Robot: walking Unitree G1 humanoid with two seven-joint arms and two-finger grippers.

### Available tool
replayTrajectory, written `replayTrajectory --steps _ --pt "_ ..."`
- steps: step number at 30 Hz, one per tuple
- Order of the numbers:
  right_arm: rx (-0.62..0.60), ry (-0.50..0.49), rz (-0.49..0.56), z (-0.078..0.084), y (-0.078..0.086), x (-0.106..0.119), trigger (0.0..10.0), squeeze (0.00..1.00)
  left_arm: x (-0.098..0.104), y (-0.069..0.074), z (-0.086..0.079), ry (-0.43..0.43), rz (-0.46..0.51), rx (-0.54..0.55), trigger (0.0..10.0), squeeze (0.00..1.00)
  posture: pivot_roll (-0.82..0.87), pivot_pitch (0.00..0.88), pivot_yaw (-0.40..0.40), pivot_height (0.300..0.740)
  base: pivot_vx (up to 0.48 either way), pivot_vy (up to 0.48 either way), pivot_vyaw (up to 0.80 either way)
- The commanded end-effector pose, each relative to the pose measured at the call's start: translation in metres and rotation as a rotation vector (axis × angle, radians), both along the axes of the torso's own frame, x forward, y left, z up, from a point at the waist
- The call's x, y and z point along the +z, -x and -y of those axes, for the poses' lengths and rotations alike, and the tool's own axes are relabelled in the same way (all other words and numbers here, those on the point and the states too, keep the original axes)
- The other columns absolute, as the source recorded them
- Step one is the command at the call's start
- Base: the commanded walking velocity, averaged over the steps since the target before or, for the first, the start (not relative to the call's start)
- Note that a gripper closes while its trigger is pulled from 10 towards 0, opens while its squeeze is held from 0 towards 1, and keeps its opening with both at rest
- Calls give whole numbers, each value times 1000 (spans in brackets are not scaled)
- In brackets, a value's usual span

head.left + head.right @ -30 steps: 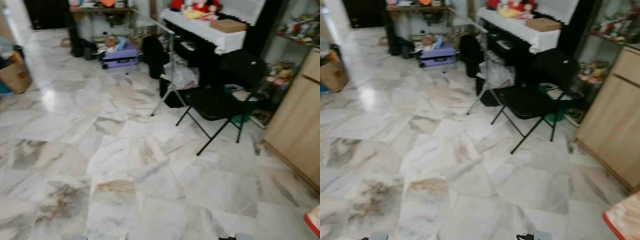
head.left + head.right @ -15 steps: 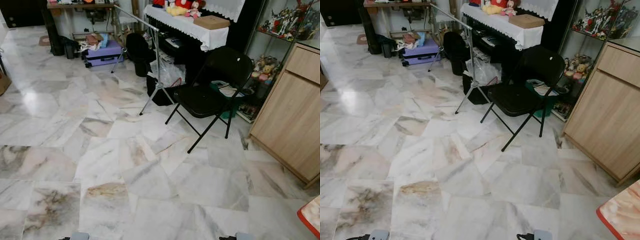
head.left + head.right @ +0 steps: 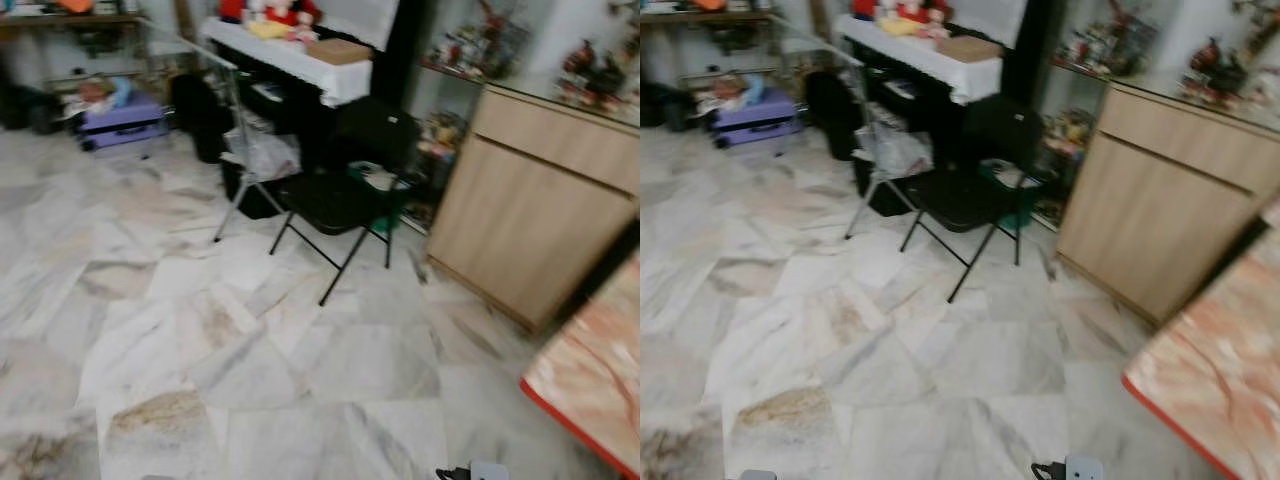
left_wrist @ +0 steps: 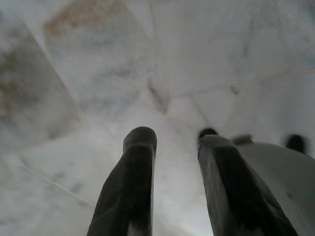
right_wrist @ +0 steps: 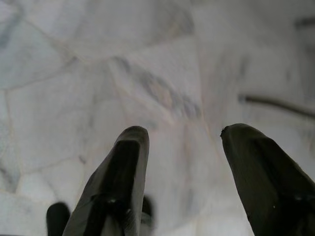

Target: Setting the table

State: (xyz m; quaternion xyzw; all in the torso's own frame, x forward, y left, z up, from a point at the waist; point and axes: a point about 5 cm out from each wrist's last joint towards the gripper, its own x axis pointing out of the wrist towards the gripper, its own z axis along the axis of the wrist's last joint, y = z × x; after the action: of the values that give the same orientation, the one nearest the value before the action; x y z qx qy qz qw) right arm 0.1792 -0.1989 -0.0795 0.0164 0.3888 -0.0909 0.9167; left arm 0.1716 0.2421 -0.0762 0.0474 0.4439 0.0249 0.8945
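Note:
A table [image 3: 1215, 370] with a marbled orange-pink top and a red edge juts in at the lower right, blurred. My left gripper [image 4: 174, 140] hangs open over the marble floor with nothing between its fingers. My right gripper [image 5: 187, 135] is also open above the floor and holds nothing. Both arms hang low at my sides.
A black folding chair [image 3: 345, 195] stands on the marble floor ahead. A light wooden cabinet [image 3: 530, 215] runs along the right wall. Behind the chair are a piano with a white cloth [image 3: 290, 60], a metal stand [image 3: 235, 170] and a purple case [image 3: 120, 115].
The camera has swung to the right: the chair and piano have slid left in view, and more of the cabinet and the orange table now shows. The picture is blurred.

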Motion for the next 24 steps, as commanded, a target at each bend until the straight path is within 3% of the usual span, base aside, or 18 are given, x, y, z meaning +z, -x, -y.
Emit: replayTrajectory --steps 1,18,24 --pt "-202 -265 -60 0 -1 -4 10000 0 -2 -21 46 28 -19 -67 10000 0 75 119 -40 740 0 0 -800" --pt "-194 -261 -57 -1 -2 -4 10000 0 2 -27 46 26 4 -96 10000 0 71 115 -40 740 0 0 -800" --pt "-191 -260 -55 -1 -2 -3 10000 0 1 -25 46 38 -5 -67 10000 0 73 118 -42 740 0 -277 -800"
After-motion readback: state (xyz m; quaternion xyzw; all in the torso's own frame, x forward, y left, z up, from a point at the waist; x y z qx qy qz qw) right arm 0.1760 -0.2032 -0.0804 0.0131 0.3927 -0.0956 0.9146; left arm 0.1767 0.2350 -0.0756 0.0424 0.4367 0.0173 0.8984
